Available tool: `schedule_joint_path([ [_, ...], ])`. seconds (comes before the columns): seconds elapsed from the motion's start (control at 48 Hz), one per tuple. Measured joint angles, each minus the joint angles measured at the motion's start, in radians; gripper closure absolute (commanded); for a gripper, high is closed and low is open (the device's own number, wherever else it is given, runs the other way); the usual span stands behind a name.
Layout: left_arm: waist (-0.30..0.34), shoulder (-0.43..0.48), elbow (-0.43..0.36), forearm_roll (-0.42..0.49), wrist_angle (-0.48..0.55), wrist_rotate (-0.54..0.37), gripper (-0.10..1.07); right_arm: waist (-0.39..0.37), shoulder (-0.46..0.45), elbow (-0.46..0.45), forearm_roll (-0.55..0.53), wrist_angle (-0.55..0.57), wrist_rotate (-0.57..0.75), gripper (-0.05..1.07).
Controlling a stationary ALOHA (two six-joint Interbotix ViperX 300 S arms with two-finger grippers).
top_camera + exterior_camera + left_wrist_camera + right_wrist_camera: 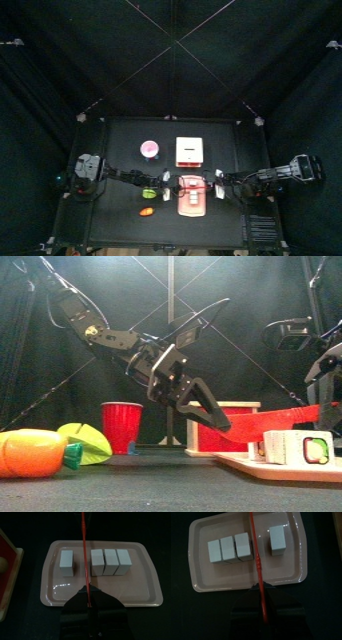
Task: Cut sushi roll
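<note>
The sushi roll lies on a pink tray [48, 587] as several white pieces: a block of three [109, 562] and one piece [66, 563] apart from them. A thin red cutter [85, 547] runs across the tray through the gap between the single piece and the three. My left gripper [90, 602] is shut on one end of it, my right gripper [261, 601] on the other. The right wrist view shows the cutter [254, 552], the three pieces [228, 549] and the single piece [278, 538]. In the front view the cutter [283, 417] hangs just above the pieces [297, 446].
A red cup [150, 150] and a white and red box [189, 150] stand behind the tray [193, 207]. An orange toy [30, 452] and a green one [83, 446] lie at the front left.
</note>
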Motion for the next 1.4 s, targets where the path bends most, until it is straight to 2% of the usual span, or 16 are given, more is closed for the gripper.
schedule_joint_path([
  [0.354, -0.018, -0.06, 0.015, 0.002, -0.008, 0.0, 0.68, 0.028, -0.037, 0.0, 0.018, 0.0, -0.002, 0.63],
  [0.729, -0.058, -0.037, 0.006, 0.049, -0.028, -0.003, 0.68, 0.138, -0.063, 0.003, 0.035, 0.0, 0.003, 0.63],
  [0.958, -0.058, -0.005, -0.014, 0.052, -0.028, -0.003, 0.68, 0.143, -0.061, 0.014, 0.035, -0.002, 0.003, 0.63],
  [1.396, -0.048, -0.003, -0.014, 0.046, -0.026, -0.003, 0.68, 0.123, -0.06, 0.015, 0.029, -0.002, 0.002, 0.63],
])
